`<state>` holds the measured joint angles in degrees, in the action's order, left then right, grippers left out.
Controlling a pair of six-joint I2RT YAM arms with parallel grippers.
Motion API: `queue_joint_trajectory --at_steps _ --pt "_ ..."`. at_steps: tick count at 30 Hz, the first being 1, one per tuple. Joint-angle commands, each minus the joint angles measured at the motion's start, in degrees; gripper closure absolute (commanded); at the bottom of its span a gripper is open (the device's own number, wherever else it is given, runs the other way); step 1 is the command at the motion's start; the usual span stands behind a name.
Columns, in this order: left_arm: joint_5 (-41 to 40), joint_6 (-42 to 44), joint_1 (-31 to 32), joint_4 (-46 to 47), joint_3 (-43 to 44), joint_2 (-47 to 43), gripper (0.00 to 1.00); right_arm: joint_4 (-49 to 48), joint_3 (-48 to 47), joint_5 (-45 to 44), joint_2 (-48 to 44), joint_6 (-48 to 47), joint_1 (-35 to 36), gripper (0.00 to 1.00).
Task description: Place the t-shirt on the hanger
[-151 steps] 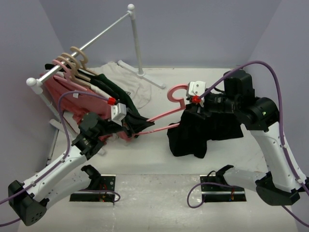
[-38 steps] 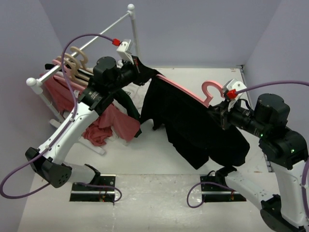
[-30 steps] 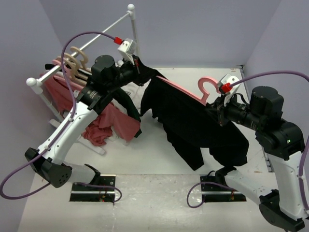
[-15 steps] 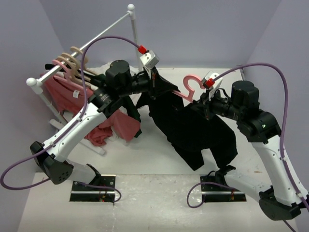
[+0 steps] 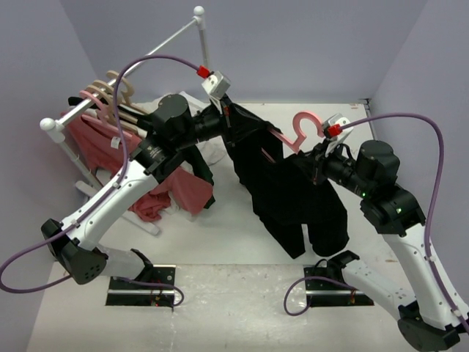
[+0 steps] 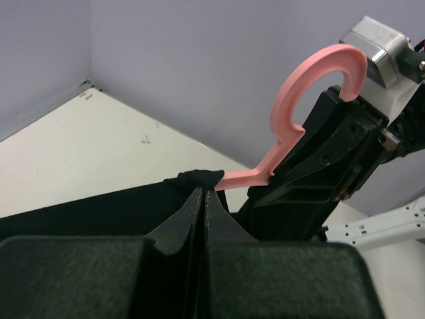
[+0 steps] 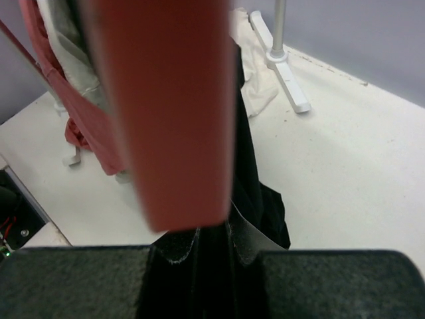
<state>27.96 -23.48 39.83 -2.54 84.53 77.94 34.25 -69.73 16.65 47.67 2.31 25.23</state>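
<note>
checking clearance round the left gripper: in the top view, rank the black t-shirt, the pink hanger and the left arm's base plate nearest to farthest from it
1. t-shirt: pinched in the shut left gripper, touching it.
2. hanger: its visible hook sits off to the right.
3. base plate: down at the near table edge, left side, plainly farthest.

limp black t-shirt (image 5: 289, 187) in mid-air on a tilted bright pink hanger (image 6: 288, 103), hook up, folds downward
</note>
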Motion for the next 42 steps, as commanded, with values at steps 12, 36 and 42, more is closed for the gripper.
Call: queue_joint_trajectory --at_steps 12,36,42 --pt "-1.8 -5.5 3.1 6.3 1.6 2.9 1.00 -7.2 2.1 1.5 -1.0 2.1 -0.2 1.00" --pt "-0.2 10.0 6.7 -2.5 2.4 1.4 0.68 -9.6 3.8 4.7 -1.2 0.8 -1.0 1.00" --pt "-6.6 12.3 6.7 -6.5 5.8 1.0 0.51 -9.7 4.5 4.9 -1.4 0.4 -1.4 1.00"
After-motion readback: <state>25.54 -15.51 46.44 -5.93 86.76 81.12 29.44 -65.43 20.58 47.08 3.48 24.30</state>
